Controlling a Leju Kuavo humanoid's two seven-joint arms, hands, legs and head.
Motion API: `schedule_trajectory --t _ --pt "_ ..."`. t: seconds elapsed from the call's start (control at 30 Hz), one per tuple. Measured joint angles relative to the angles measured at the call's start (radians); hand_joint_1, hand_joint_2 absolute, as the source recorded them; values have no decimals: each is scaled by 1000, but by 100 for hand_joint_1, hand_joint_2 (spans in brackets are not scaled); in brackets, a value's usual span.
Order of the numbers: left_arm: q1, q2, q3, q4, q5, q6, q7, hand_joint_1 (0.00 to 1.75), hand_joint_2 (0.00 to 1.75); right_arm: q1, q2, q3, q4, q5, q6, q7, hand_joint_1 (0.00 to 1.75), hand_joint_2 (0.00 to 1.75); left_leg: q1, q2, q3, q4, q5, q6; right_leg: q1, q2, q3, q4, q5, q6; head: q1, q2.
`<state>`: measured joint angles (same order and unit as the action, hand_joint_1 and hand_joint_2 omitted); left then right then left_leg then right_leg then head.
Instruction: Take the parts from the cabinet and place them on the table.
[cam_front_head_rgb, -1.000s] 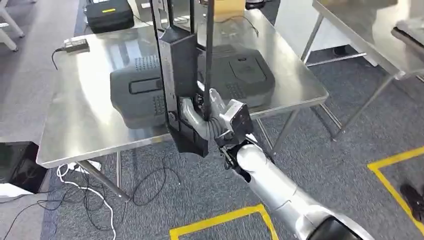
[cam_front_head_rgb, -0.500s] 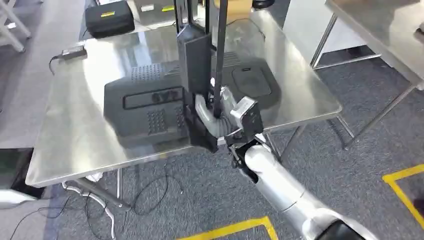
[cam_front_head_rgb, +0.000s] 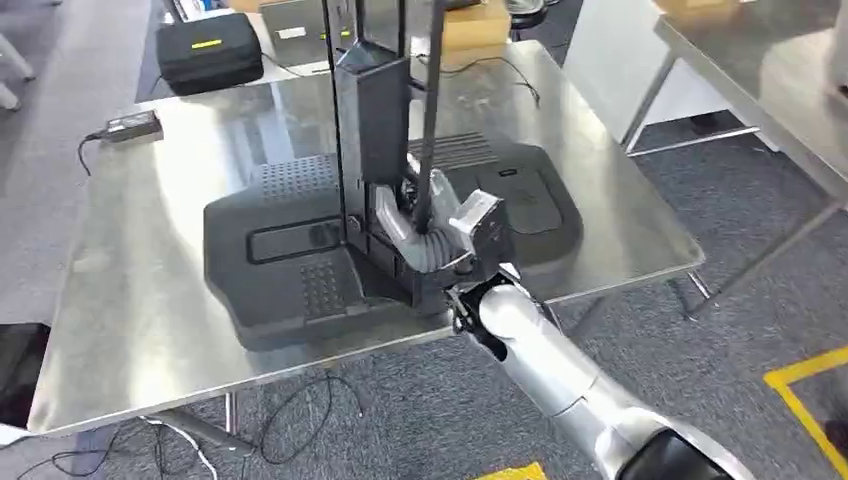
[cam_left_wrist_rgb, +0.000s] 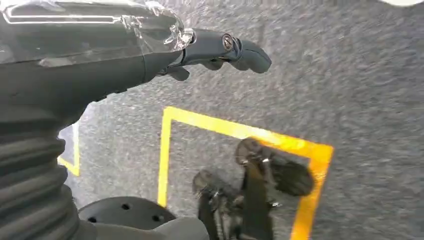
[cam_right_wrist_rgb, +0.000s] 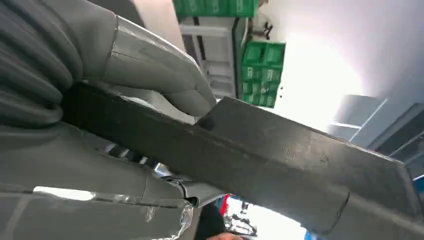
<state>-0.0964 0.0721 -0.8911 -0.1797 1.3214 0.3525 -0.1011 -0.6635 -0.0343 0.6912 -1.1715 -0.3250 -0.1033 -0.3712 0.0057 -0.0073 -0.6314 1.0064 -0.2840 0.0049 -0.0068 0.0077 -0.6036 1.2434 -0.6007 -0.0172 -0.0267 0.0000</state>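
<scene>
The right hand (cam_front_head_rgb: 432, 232) grips a tall black plastic frame part (cam_front_head_rgb: 372, 150) upright over the steel table (cam_front_head_rgb: 140, 290) — the left hand (cam_left_wrist_rgb: 150, 45) hangs with fingers apart, holding nothing.

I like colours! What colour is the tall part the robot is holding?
Black. The tall part in the right hand shows best in the head view.

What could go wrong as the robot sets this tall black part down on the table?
The right hand grips the tall black part low down, so its long upper end could tip or swing as it is lowered. A large black molded part already lies on the steel table directly beneath, so the held piece might land on it, knock it, or rest unevenly instead of on bare metal.
</scene>
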Motion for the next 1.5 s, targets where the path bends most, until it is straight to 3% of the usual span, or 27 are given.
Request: schedule_trajectory --t 0.07,0.1,0.13,0.17,0.2,0.23,0.27,0.3,0.33,0.37,0.43,0.47,0.53,0.6,0.63,0.77,0.83,0.9,1.13,1.27,1.37,1.5 --pt "-3 0 0 0 -2 0 -1 0 175 -5 1 0 2 0 -11 -2 175 175 0 -4 13 1 -17 0 0 0 -79 72 -81 3 10 0" --pt "-2 0 0 0 -3 0 -1 0 175 -9 3 0 4 0 -13 -2 175 175 0 -5 23 1 -26 0 0 0 -94 60 -84 2 13 0" --pt "-2 0 0 0 -3 0 -1 0 175 -15 4 0 7 0 -15 -2 175 175 0 -6 36 3 -37 -2 0 0 -91 12 -52 1 19 0" --pt "-1 0 0 0 -4 0 -1 0 175 -21 6 0 9 4 -24 -2 175 175 0 -7 48 4 -48 -6 0 0 -77 -62 12 -1 23 0" --pt "-2 0 0 0 -5 0 -2 0 175 -30 7 0 11 21 -44 -1 175 175 0 -8 59 7 -59 -9 0 0 -59 -150 94 -5 27 0" --pt "-2 -1 0 0 -5 0 -5 0 175 -42 9 3 17 66 -92 5 175 175 -1 -8 63 10 -68 -14 2 0 -54 -199 173 -11 32 0" --pt "-4 -1 -1 0 -6 0 -6 0 175 -59 13 8 27 123 -150 17 175 175 -2 -13 63 15 -72 -20 10 -1 -58 -202 142 -12 29 0" --pt "-6 -1 -1 0 -10 0 -7 0 175 -79 19 15 34 194 -212 41 175 175 -2 -11 58 15 -77 -28 8 1 -57 -196 160 -22 31 0" --pt "-4 -1 -1 0 -15 0 -11 0 175 -103 26 22 43 329 -304 92 175 175 -3 -10 61 20 -78 -33 9 3 -59 -199 160 -27 31 0" --pt "-4 -1 -2 0 -23 0 -15 0 175 -129 34 34 51 496 -394 164 175 175 -3 -8 60 20 -83 -27 7 3 -59 -199 166 -21 26 0" --pt "-7 -1 -9 0 -49 -2 -19 0 175 -187 42 68 67 918 -508 368 175 175 -2 -7 60 17 -81 -27 7 4 -60 -199 165 -23 23 0" --pt "-8 -1 -14 0 -64 -3 -19 0 175 -215 42 84 72 1161 -518 470 175 175 -2 -6 63 13 -81 -27 7 4 -60 -199 163 -25 21 0" --pt "-11 -1 -22 0 -85 -6 -20 0 175 -262 42 115 82 1588 -504 600 175 175 -2 -6 67 6 -82 -27 7 4 -59 -199 159 -31 17 0" --pt "-13 -1 -33 0 -90 -6 -21 0 175 -289 42 136 92 1828 -493 639 175 175 -2 -6 71 0 -84 -27 9 3 -56 -200 156 -35 11 0" --pt "-14 -1 -37 0 -92 -6 -21 0 175 -297 42 148 95 1851 -487 643 175 175 -1 -5 72 -1 -84 -28 10 2 -55 -200 155 -36 8 0" --pt "-13 -1 -48 0 -98 -6 -21 0 175 -310 41 176 109 1701 -469 658 175 175 1 -5 73 -4 -84 -33 13 0 -53 -200 154 -38 3 0" --pt "-13 -1 -58 0 -101 -3 -21 0 175 -332 43 192 121 1781 -417 657 175 175 1 -4 74 -5 -84 -41 13 1 -52 -200 154 -39 3 0" --pt "-14 -1 -66 -1 -106 6 -28 0 175 -347 60 218 152 1823 -358 622 175 175 1 -4 75 -5 -84 -42 13 1 -50 -200 155 -39 3 0" --pt "-14 -2 -69 -3 -85 40 -95 0 175 -343 180 314 371 1681 -168 429 175 175 1 -6 77 -5 -82 -44 13 -1 -47 -200 155 -39 1 0" --pt "-14 -3 -71 -5 -85 40 -114 0 175 -322 229 359 479 1632 -120 392 175 175 1 -6 77 -5 -82 -44 13 -1 -47 -201 155 -39 2 0" --pt "-14 -3 -72 -5 -80 33 -129 0 175 -315 254 382 541 1594 -31 360 175 175 0 -6 77 -5 -82 -44 13 -1 -46 -203 155 -39 2 0" --pt "-13 -3 -73 -5 -77 30 -136 0 175 -300 274 410 602 1581 3 349 175 175 0 -6 77 -5 -82 -44 13 -1 -46 -204 155 -39 4 0"
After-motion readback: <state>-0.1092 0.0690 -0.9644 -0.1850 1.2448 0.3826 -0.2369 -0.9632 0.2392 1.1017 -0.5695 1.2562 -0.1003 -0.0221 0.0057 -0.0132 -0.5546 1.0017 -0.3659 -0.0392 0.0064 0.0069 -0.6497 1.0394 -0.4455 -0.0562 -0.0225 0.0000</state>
